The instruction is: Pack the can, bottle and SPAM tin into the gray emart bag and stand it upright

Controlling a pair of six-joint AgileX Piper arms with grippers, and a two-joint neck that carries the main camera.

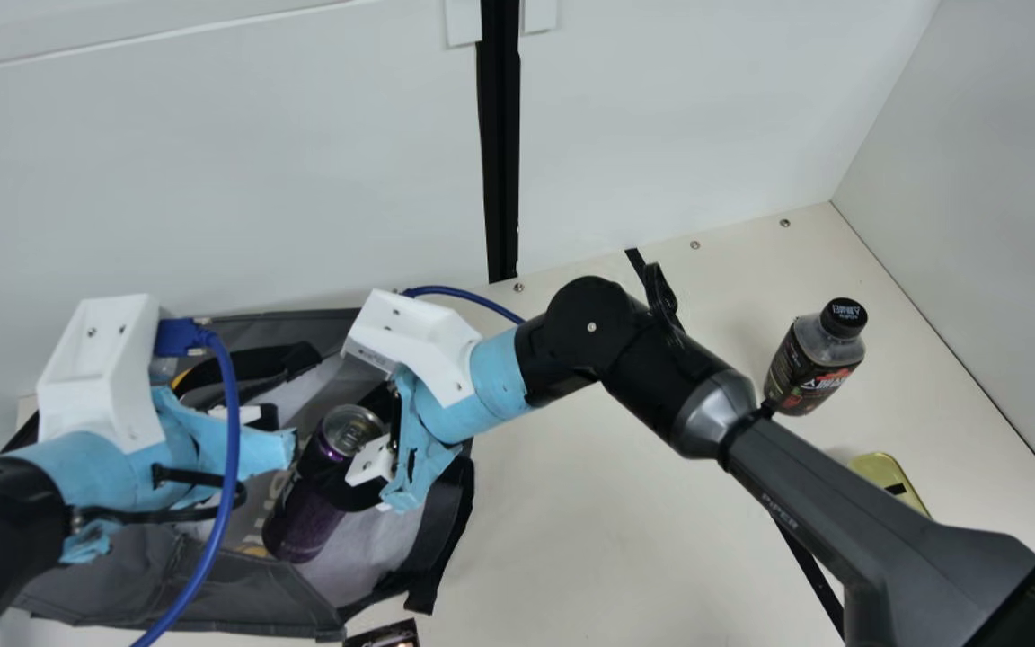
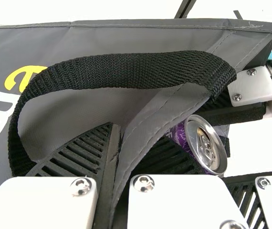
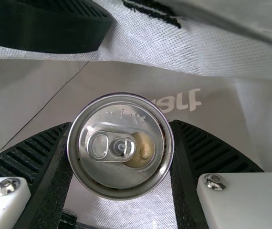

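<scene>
From here the right arm's dark forearm is hiding part of the SPAM tin [image 1: 882,474] on the bench [image 1: 589,548], and only its gold-coloured side is peeking out. Down at the main view's bottom edge, something dark and printed [image 1: 387,634] is being cut off, and I cannot tell what it is. The left gripper [image 1: 257,422] is partly hiding behind its own blue wrapping, but its wrist view is showing the fingers closing on an edge of the gray bag [image 1: 239,598], near a black handle [image 2: 126,71]. The right gripper [image 1: 347,452] is clasping the can [image 1: 306,521] between its fingers, inside the bag's mouth; whether its base is touching the bottom, I cannot tell. I am counting one can, one bottle [image 1: 809,373] standing well apart from the bag, one tin, one bag and two grippers.
</scene>
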